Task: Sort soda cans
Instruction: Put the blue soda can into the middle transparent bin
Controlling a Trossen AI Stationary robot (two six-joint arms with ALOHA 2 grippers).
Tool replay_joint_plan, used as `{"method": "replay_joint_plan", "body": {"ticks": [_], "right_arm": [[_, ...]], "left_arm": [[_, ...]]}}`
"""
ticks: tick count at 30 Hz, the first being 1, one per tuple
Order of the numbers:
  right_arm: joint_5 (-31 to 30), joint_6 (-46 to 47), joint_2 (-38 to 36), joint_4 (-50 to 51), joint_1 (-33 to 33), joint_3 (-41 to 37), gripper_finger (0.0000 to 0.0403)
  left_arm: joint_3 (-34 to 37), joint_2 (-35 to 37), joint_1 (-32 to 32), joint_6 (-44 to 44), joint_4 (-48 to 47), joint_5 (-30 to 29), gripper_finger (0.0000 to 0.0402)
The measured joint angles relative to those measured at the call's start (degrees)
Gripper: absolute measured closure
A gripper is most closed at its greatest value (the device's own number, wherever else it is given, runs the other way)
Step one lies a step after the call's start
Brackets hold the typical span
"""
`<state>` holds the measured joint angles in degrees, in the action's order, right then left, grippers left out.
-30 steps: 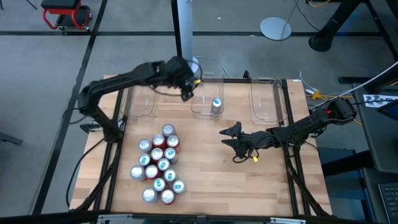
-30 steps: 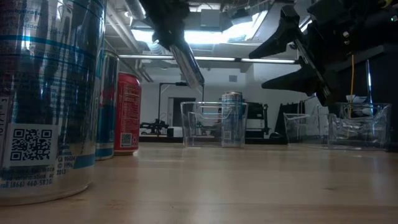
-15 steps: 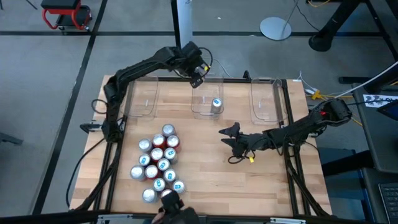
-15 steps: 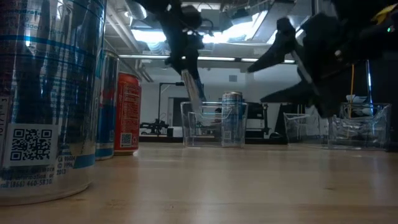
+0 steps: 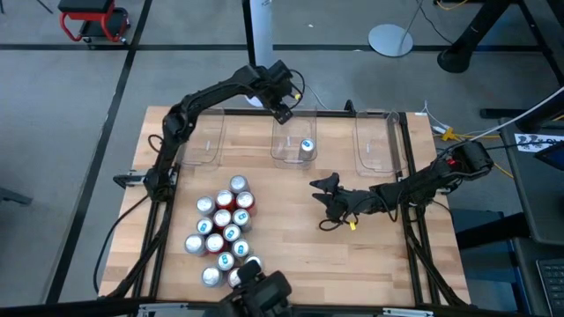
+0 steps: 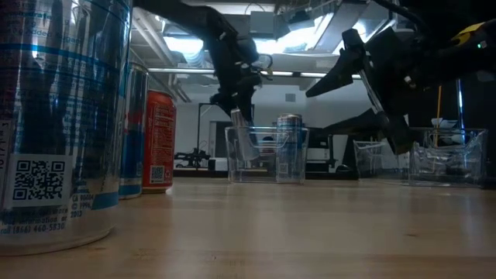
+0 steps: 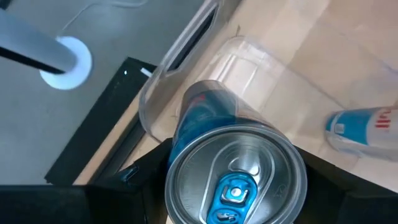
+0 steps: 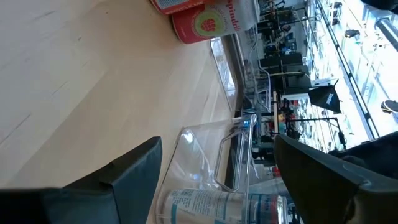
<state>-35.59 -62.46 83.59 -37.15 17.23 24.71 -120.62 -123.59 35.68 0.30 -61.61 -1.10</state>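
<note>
My left gripper (image 5: 282,107) is shut on a blue soda can (image 7: 205,118) with a silver top, over the far left corner of the middle clear bin (image 5: 295,158). One blue-and-white can (image 5: 307,147) stands in that bin. A cluster of red, blue and silver soda cans (image 5: 225,233) stands on the near left of the table. My right gripper (image 5: 324,195) hangs open over the table's middle, its fingers pointing left, toward the cluster's side, with nothing between them. My left gripper pinches the can's body by its two sides (image 7: 177,155), near the top end, between the two fingers (image 7: 134,186). The fingers slant steeply down from above. The can hangs tilted, top toward the wrist, its lower end (image 6: 245,151) below rim height at the bin.
Clear bins stand in a row along the far edge: a left one (image 5: 201,141) and a right one (image 5: 379,145) flank the middle one. A dark shape (image 5: 260,295) shows at the table's near edge. Bare wood lies between the cluster and my right gripper.
My left gripper has carried the can toward the far edge and the right, then down, tipping steeper, to the middle bin's far left corner. My right gripper has barely sunk. A dark shape has come in at the near edge.
</note>
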Motion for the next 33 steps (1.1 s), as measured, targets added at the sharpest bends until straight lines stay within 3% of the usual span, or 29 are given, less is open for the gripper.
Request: {"method": "replay_joint_plan", "body": {"ticks": [26,33], "right_arm": [[0.1,0.0,0.0,0.2,0.0,0.0,0.0093],[0.1,0.0,0.0,0.3,0.0,0.0,0.0093]], "left_arm": [[0.4,-4.8,1.0,-2.1,0.7,-0.5,0.0172],[0.4,-5.2,1.6,-1.4,1.4,-0.6,0.0130]]}}
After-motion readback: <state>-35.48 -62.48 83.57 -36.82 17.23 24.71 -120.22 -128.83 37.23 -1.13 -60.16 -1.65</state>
